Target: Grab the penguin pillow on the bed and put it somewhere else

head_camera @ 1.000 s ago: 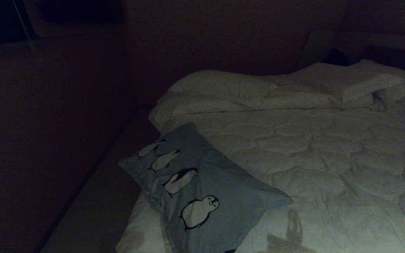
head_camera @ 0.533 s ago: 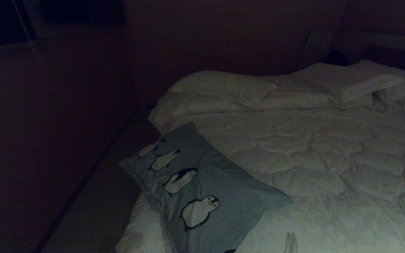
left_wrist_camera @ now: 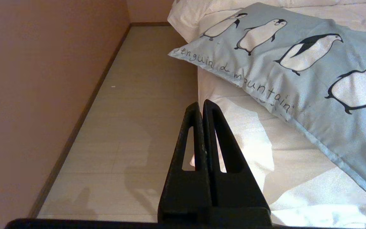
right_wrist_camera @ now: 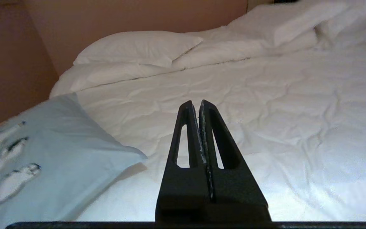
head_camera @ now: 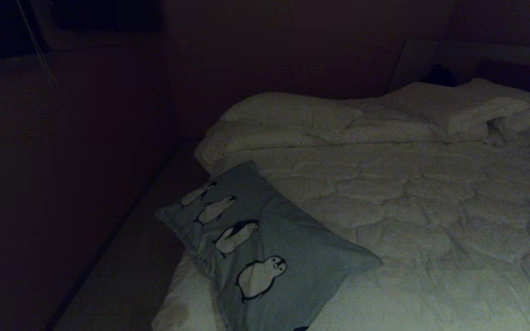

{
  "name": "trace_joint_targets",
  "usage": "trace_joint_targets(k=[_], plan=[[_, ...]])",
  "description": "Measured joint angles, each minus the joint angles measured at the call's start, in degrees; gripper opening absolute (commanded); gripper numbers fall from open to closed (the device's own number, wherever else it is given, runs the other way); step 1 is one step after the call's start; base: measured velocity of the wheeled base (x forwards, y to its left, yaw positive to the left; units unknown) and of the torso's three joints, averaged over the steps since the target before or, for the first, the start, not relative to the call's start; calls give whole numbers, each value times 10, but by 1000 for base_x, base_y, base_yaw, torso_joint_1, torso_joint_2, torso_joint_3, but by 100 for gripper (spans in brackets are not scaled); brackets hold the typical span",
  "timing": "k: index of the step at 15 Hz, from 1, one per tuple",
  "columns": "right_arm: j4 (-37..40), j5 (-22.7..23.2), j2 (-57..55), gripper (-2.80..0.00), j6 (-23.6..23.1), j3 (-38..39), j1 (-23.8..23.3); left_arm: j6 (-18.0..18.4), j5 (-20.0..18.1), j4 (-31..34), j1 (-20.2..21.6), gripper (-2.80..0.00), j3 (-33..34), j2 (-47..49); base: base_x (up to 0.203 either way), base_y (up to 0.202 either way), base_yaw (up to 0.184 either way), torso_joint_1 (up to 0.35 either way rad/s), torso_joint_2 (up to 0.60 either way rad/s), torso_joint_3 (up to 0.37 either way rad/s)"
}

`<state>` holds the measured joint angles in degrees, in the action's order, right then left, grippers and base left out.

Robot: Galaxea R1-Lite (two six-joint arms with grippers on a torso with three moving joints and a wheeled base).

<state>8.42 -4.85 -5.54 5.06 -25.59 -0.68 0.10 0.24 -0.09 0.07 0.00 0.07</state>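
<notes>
Lying flat along the left edge of the bed (head_camera: pixel 430 220), one corner jutting past the mattress side over the floor (left_wrist_camera: pixel 132 95): the penguin pillow (head_camera: pixel 288 248), a long soft rectangle of smooth pale blue-grey fabric. Printed down its length, a row of rounded black-and-white penguins; along one hem, dark handwritten lettering, legible in the left wrist view. Spread beneath it, a white quilted duvet (right_wrist_camera: pixel 265 105), puffy, stitched into irregular cells and creased all over. Heaped at the head end, plump plain white pillows (right_wrist_camera: pixel 138 47), one stack tilted at the far right. Beyond, a flat reddish-brown wall (left_wrist_camera: pixel 43 79) meeting pale tiled flooring at a dark skirting strip.

Held near the bed's near-left edge, well short of the overhanging pillow corner and clear of it: left gripper (left_wrist_camera: pixel 201 103), black tapered fingers with triangular cut-outs, pressed together with nothing between. Held above the duvet, aimed toward the head end, to the right of the blue pillow and apart from it: right gripper (right_wrist_camera: pixel 195 103), same black wedge shape, fingers likewise pressed tight on nothing.

Compared with a second ago: gripper-shaped shadow gone from the duvet by the bottom edge of the head view, already shrunk to a sliver at the half-second mark. Pillow and bedding unmoved.
</notes>
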Motion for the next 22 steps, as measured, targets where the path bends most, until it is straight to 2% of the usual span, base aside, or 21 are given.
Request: trace_joint_targets(k=[5, 11, 16, 22], plan=[[-5, 2, 44, -280, -48, 27, 0, 0, 0, 0, 0, -280, 0, 0, 0, 0, 0, 0, 0, 0], [-76, 9, 54, -280, -82, 163, 0, 0, 0, 0, 0, -280, 0, 0, 0, 0, 0, 0, 0, 0], [-134, 40, 55, -280, -84, 226, 0, 0, 0, 0, 0, -280, 0, 0, 0, 0, 0, 0, 0, 0], [-125, 43, 56, -280, -81, 254, 0, 0, 0, 0, 0, -280, 0, 0, 0, 0, 0, 0, 0, 0]])
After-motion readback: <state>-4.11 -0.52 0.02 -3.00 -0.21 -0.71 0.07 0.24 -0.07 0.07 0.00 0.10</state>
